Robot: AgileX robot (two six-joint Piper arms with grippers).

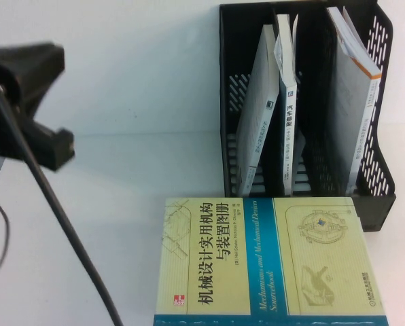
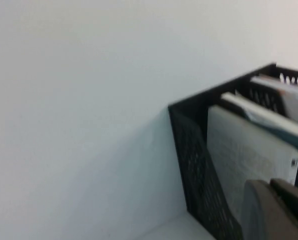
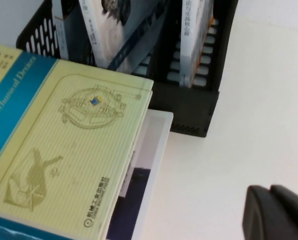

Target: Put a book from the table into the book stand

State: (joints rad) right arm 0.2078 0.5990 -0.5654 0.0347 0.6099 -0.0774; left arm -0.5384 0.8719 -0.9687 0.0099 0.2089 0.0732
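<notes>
Yellow-green book [image 1: 263,261] with a blue band lies flat, cover up, at the near edge of the white tabletop [image 1: 107,204], just in front of the black mesh book stand [image 1: 382,197]. In the right wrist view a white, dark-covered thing [image 3: 146,165] shows under the book's corner. Stand holds three upright books: a grey one [image 1: 257,109] leaning right, a thin white-spined one [image 1: 287,102], a white one [image 1: 348,95] in the right bay. Left tool [image 2: 276,210] raised at far left, pressed together, empty. Right tool [image 3: 276,212] near the book's right side, pressed together, holding nothing.

Book stand [image 2: 199,165] w/ books [image 2: 244,155]
</notes>
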